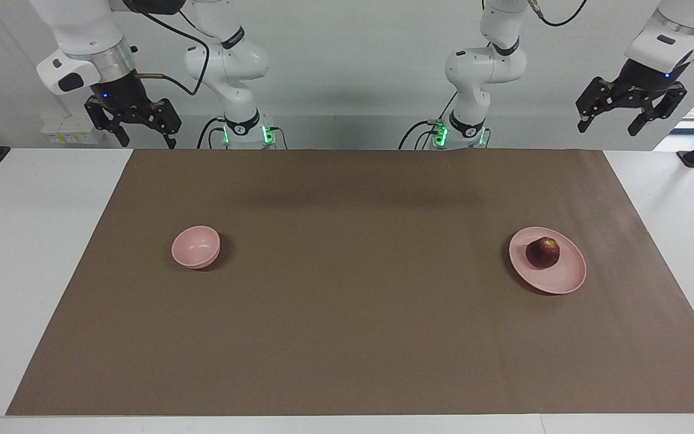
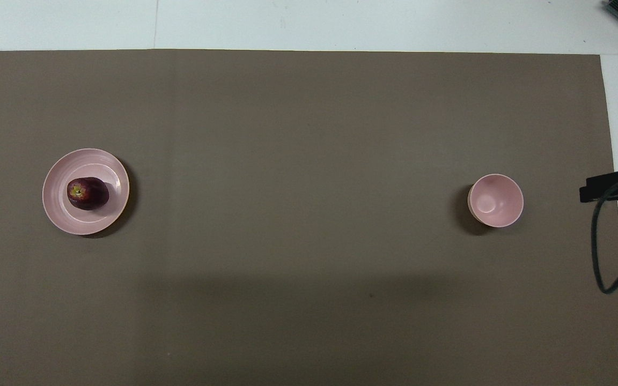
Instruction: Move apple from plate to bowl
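Right pincer (image 1: pixel 145 134): hangs raised in the air at the right arm's end of the table, level with the bowl; its fingers stand apart, released, holding nothing. This arm waits.
Bowl (image 1: pixel 196 246): small, deep, pale pink, upright on the brown mat (image 1: pixel 347 337); it sits below the right pincer and about as far from the robots as it, well apart from it, with nothing inside.
Brown mat: covers most of the white table (image 1: pixel 34 271), running from one pincer's end to the other; bowl and plate both rest on it, well apart from each other.
Plate (image 1: pixel 564 280): wide, shallow, pale pink, flat on the mat at the left arm's end; it lies below the left pincer and well apart from it.
Apple (image 1: pixel 543 252): dark red with a yellowish patch around its stem end, resting on the plate, at about its middle; neither pincer touches it, and it is not yet in the bowl.
Left pincer (image 1: pixel 612 125): hangs raised in the air at the left arm's end of the table, level with the plate; its fingers are spread, released and empty.
Overhead view: only dark tips of the two pincers show at the side edges, level with the plate and the bowl.
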